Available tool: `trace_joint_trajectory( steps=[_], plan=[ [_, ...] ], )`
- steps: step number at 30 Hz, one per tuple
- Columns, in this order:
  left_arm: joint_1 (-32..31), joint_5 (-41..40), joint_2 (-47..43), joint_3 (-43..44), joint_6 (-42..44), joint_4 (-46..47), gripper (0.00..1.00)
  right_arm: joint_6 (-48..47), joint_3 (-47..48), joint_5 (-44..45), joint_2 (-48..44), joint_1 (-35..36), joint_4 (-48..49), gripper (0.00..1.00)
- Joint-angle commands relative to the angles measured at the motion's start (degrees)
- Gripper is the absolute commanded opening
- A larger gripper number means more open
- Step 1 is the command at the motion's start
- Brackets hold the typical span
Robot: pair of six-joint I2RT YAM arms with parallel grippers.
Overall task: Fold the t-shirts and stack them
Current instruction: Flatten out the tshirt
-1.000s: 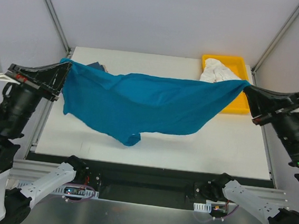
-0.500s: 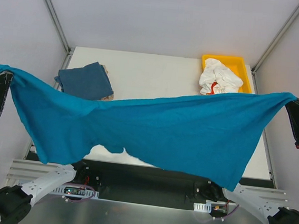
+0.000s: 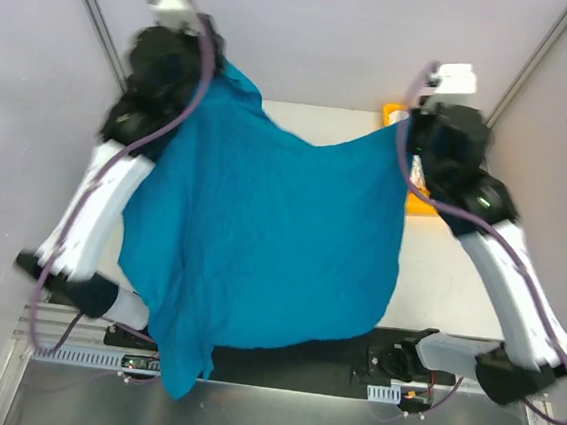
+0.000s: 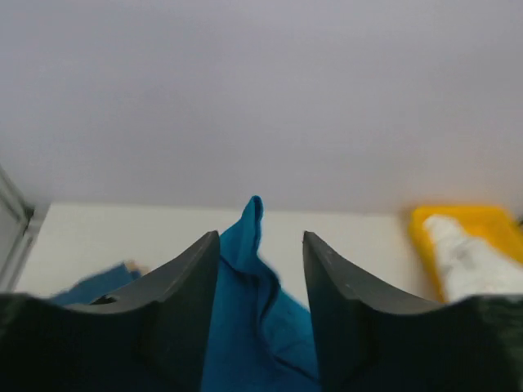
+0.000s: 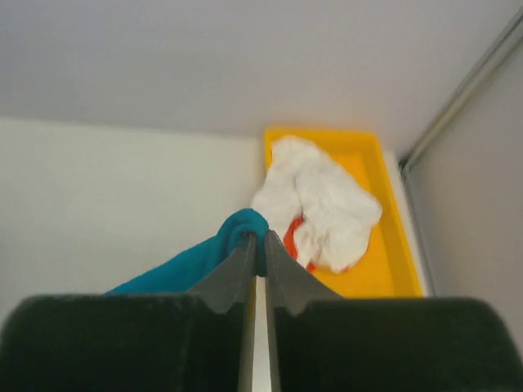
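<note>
Teal-blue t-shirt (image 3: pixel 273 222), top view: it hangs spread between my two raised arms above the table (image 3: pixel 448 279). One upper corner is up at my left arm (image 3: pixel 104 195) near the far-left corner, the other at my right arm (image 3: pixel 505 264) near the far-right corner. The top hem sags in the middle. The cloth drapes down past the near edge, and its lowest tail is at the near-left. Both wrists are blurred. A sliver of the yellow tray (image 3: pixel 394 111) shows at the far-right corner, beside the shirt's edge.

Left wrist view: the left gripper (image 4: pixel 260 241) has the teal-blue t-shirt bunched between its fingers (image 4: pixel 184 310). The tips stand apart, cloth fills the gap, and a peak of fabric rises above them. I read this as letting go of the shirt. The slate-blue t-shirt (image 4: pixel 86 287) lies on the table toward the far-left. The pale beige t-shirt (image 4: pixel 466 261) sits in the tray at far-right.

Right wrist view: the right gripper (image 5: pixel 256 238) is clenched on a corner of the teal shirt. Its fingers are almost touching, with a nub of cloth at the tips. Beyond them the beige t-shirt lies crumpled in the tray, showing a red-orange patch.
</note>
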Motion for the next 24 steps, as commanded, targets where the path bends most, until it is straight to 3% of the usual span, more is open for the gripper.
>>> trace_joint_trajectory(
  steps=[1, 2, 3, 5, 9, 19, 24],
  plan=[
    [3.72, -2.69, 14.67, -8.17, 0.86, -2.48, 0.64, 9.80, -7.74, -4.68, 11.62, -8.65, 0.17, 0.18],
    [3.99, -2.33, 16.80, -8.62, 0.68, -2.83, 0.99, 11.47, -7.93, -6.28, 13.93, -9.55, -0.27, 0.24],
    [4.25, -2.85, 20.30, -8.80, -0.19, -3.27, 0.99, 11.75, -7.49, -7.69, 15.95, -10.51, -1.41, 0.47],
    [4.26, -1.90, 22.44, -8.80, -0.81, -4.94, 0.99, 12.19, -5.39, -8.05, 21.76, -10.87, -4.30, 0.78],
    [4.26, 2.76, 20.88, -11.95, -3.70, -5.30, 0.99, 12.97, -3.26, -9.27, 24.50, -10.87, -8.45, 0.96],
    [4.26, 13.30, 8.92, -32.15, -11.88, -5.30, 0.99, 23.25, -23.11, -21.04, 16.41, -10.87, -6.25, 0.96],
    [4.26, 16.48, 5.75, -40.95, -16.63, -5.21, 0.99, 24.32, -26.12, -28.34, 17.80, -10.79, -3.71, 0.96]
  ],
)
